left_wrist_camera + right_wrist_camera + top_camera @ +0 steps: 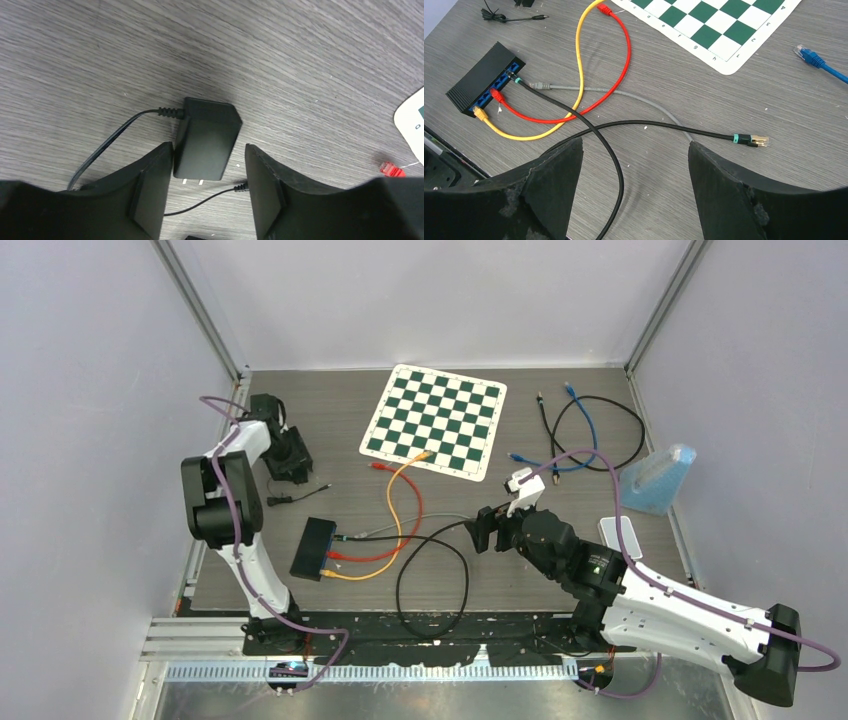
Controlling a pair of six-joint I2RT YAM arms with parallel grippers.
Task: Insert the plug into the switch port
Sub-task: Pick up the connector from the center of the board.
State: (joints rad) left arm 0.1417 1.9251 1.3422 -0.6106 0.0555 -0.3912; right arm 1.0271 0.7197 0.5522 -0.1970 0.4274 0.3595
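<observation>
The black switch [313, 548] lies at the front left; the right wrist view shows its blue ports [484, 76] holding a yellow, a red and a black cable. The black cable's free end, a gold plug with a teal band [758, 141], lies loose on the table, just right of my right gripper's fingers. My right gripper [635, 150] [483, 530] is open and empty above a loop of that black cable. My left gripper [209, 150] [292, 462] is open at the back left, its fingers on either side of a black power adapter [206, 138].
A grey cable's end [541, 86] lies beside the switch. A chessboard mat [435, 420] lies at the back centre, with loose red and yellow plugs at its near edge. Blue and black cables [580, 430] and a blue translucent box [660, 478] sit at the right.
</observation>
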